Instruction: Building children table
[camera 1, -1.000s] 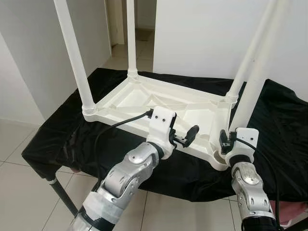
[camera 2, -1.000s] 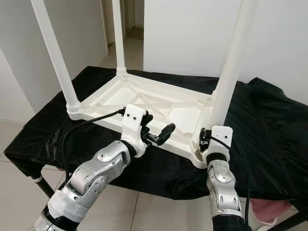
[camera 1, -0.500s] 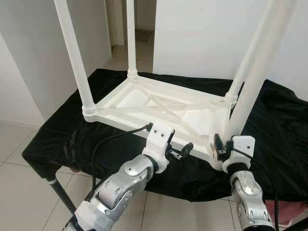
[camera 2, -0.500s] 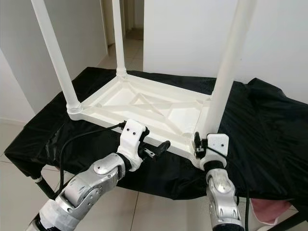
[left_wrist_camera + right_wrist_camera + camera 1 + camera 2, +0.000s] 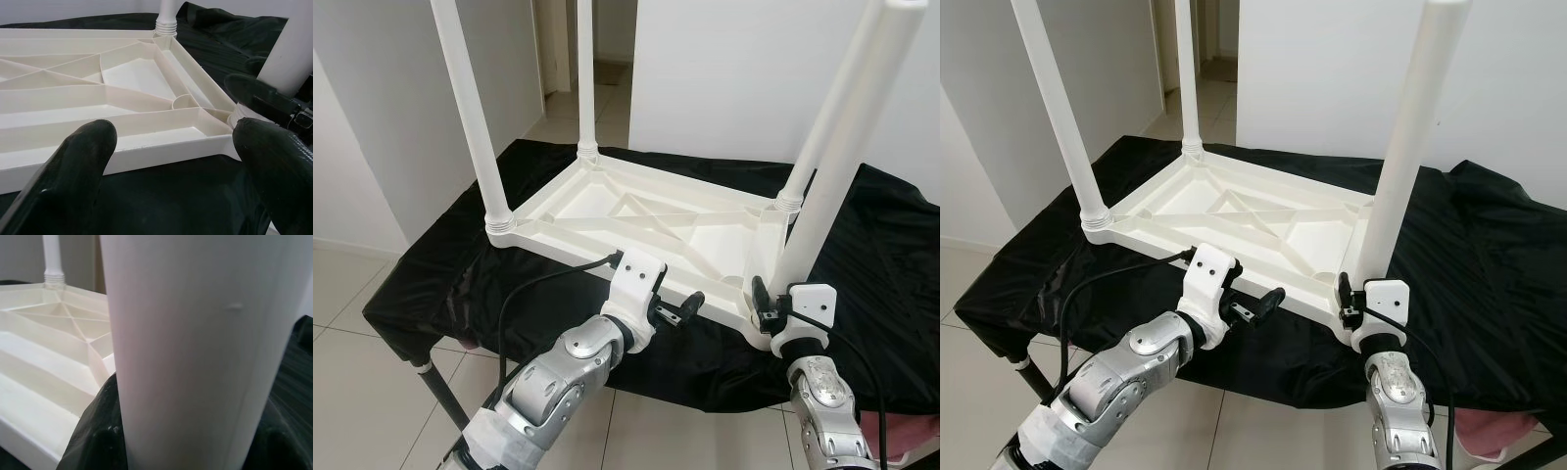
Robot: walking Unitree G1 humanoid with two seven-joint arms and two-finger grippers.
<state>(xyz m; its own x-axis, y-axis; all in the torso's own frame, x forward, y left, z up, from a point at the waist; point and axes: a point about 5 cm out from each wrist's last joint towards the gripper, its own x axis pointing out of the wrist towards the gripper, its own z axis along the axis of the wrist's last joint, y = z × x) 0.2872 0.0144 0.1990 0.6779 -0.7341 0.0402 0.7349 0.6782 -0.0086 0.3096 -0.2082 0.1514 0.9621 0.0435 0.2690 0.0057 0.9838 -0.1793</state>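
Note:
A white plastic children's table [image 5: 570, 250] lies upside down on a black-draped stand [image 5: 440, 274]. Legs stand up from its near-left [image 5: 470, 117], far-left [image 5: 586, 78] and far-right [image 5: 808, 147] corners. At the near-right corner a further white leg [image 5: 1402, 166] stands nearly upright. My right gripper [image 5: 1355, 305] is shut on its lower end, and the right wrist view has the leg [image 5: 195, 352] close between the dark fingers. My left gripper [image 5: 679, 312] is open just in front of the table's near rim [image 5: 161, 147], fingers [image 5: 80, 166] wide apart with nothing between them.
The black cloth [image 5: 1489, 255] spreads to the right of the table. White walls stand behind, with a doorway [image 5: 607, 59] at the back left. Tiled floor [image 5: 362, 372] lies below the stand's near edge. Something pink [image 5: 1479, 431] sits low at the right.
My left gripper has come down a little, just in front of the table's near rim. The right gripper has shifted slightly with the leg.

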